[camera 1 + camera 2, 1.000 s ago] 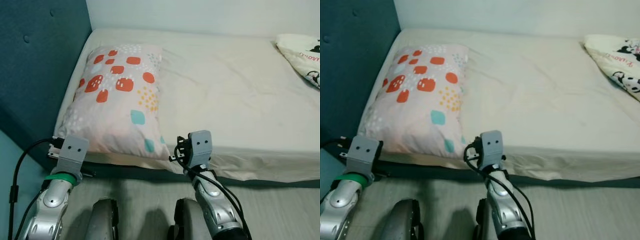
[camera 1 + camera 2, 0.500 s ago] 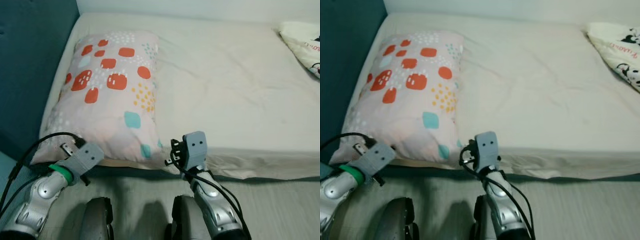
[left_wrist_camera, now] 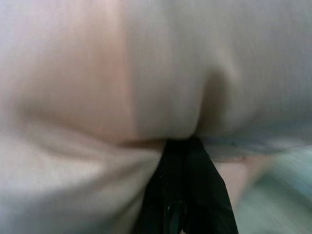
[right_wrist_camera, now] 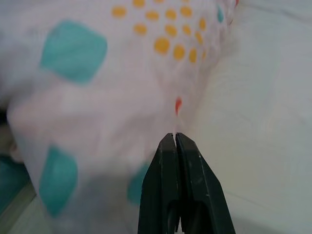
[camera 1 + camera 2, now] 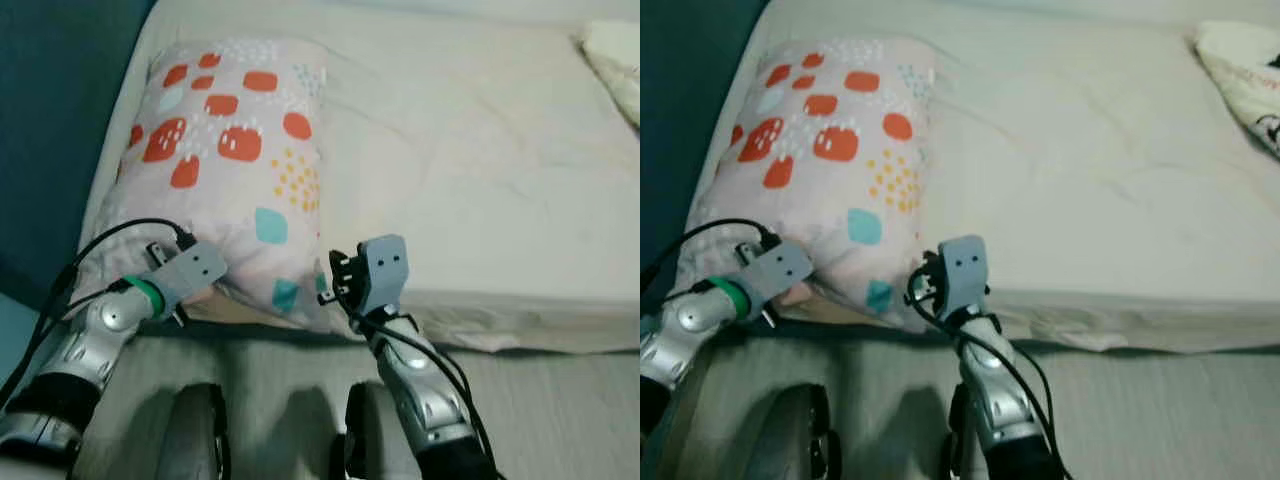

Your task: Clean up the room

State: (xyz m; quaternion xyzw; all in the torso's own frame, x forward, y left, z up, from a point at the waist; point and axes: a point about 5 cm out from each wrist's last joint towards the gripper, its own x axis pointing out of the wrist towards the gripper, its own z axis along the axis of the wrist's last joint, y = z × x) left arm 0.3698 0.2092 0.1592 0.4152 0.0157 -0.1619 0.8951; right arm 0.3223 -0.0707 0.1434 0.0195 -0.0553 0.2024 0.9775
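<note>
Grippers, left (image 5: 215,283) and right (image 4: 175,141), both closed; only the left presses the patterned pillow (image 5: 235,170).

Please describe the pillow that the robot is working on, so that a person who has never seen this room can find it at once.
On the cream bed, look at the end beside the dark teal headboard. The patterned pillow lies there, pale pink with red, yellow and teal shapes. The other pillow, at the far end, is white with black print.

I'm seeing the patterned pillow (image 5: 232,170) lying flat at the bed's head end, its pale cover showing red, teal and yellow marks, its near edge overhanging the mattress (image 5: 480,160) slightly.
</note>
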